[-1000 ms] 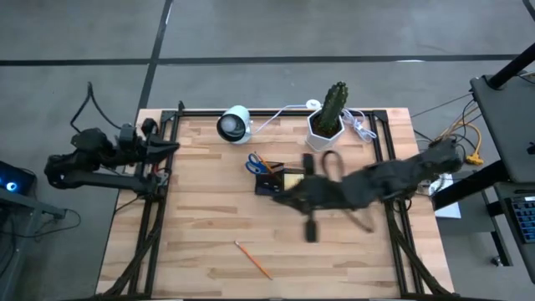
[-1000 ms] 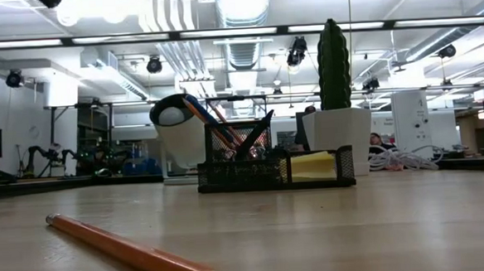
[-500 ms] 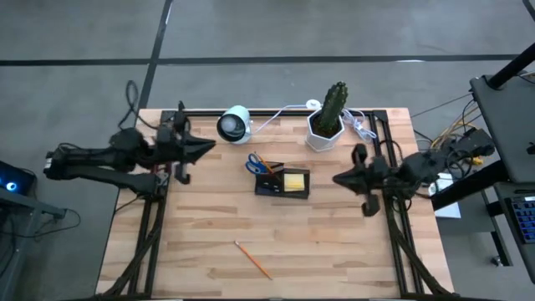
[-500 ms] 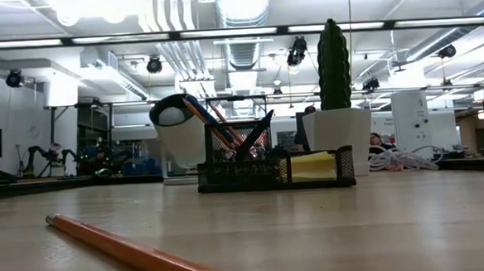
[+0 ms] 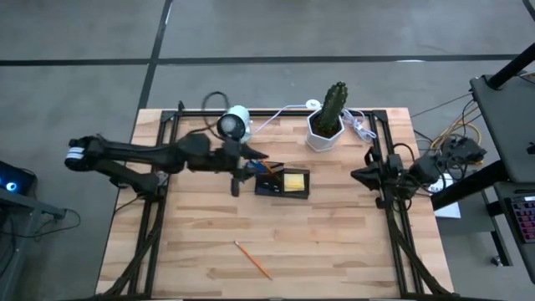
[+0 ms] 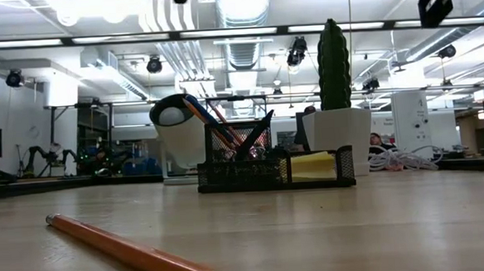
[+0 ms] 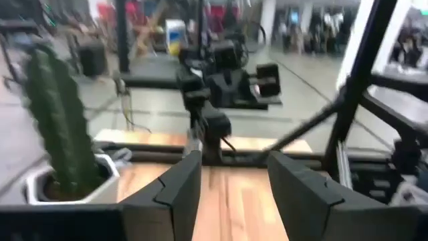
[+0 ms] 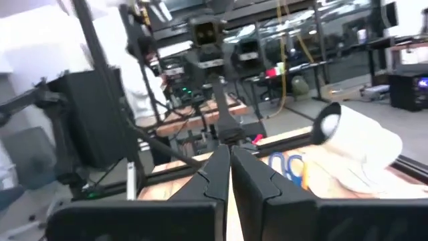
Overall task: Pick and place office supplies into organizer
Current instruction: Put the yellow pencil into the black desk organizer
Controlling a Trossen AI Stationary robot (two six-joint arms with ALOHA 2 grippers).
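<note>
The black organizer (image 5: pixel 272 189) stands mid-table and also shows in the low view (image 6: pixel 252 175). In it are the blue-handled scissors (image 5: pixel 254 164), a yellow sticky-note pad (image 5: pixel 293 179) and upright pens (image 6: pixel 225 128). An orange pencil (image 5: pixel 252 259) lies flat on the near part of the table, and the low view shows it too (image 6: pixel 124 252). My left gripper (image 5: pixel 257 159) is open and empty, held high over the organizer's left end; its fingers show apart in the left wrist view (image 7: pixel 231 184). My right gripper (image 5: pixel 358 176) is shut and empty at the table's right edge (image 8: pixel 229 164).
A cactus in a white hexagonal pot (image 5: pixel 326 125) stands behind the organizer at the far edge. A white rounded device (image 5: pixel 234 123) with white cables (image 5: pixel 280 111) lies to the far left of it. Black frame rails (image 5: pixel 150 217) run along both table sides.
My left gripper has swung from the table's left edge toward the right, to above the organizer's left end. My right gripper has drawn back from over the organizer to the table's right edge. The organizer and the pencil have stayed put.
</note>
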